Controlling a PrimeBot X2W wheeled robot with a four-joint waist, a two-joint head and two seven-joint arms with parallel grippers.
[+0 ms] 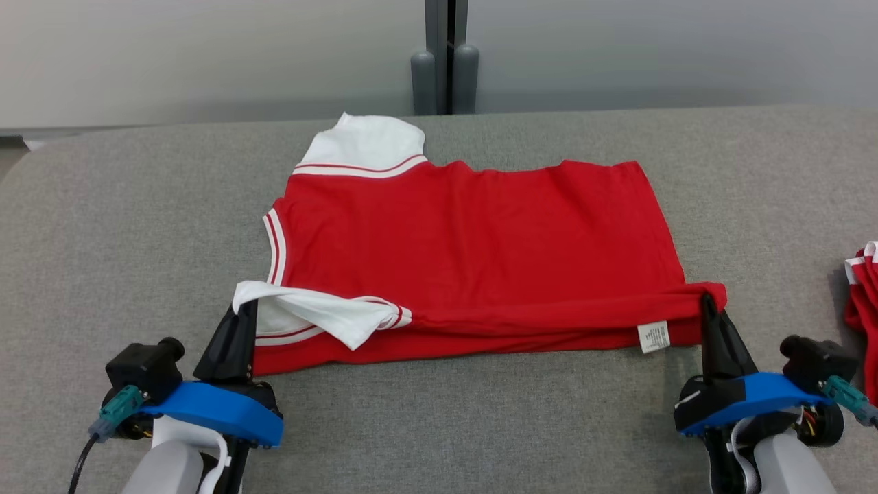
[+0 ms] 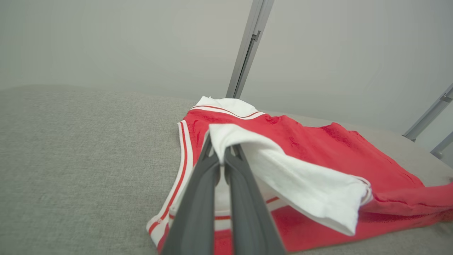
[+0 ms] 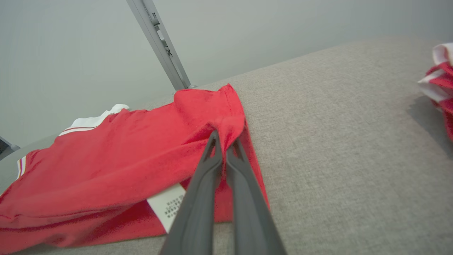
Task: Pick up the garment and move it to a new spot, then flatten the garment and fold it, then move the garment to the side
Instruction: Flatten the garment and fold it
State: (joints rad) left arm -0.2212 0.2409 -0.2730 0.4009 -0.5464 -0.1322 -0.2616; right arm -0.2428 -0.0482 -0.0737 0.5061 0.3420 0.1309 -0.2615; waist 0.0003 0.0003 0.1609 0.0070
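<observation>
L gripper (image 1: 245,307) is seen lower left, R gripper (image 1: 706,303) lower right; both are clamped closed, fingers pointed up & fwd, w/ a near corner of the garment (image 1: 473,240) pinched in each.

One red garment (image 1: 466,240) with white trim; one white label (image 1: 653,337) on its hem; one grey table (image 1: 123,226); one further red-and-white bundle (image 1: 863,288) at the right edge; two grippers, the left gripper (image 1: 245,307) and the right gripper (image 1: 706,303); two grey posts (image 1: 423,82) behind the table
</observation>
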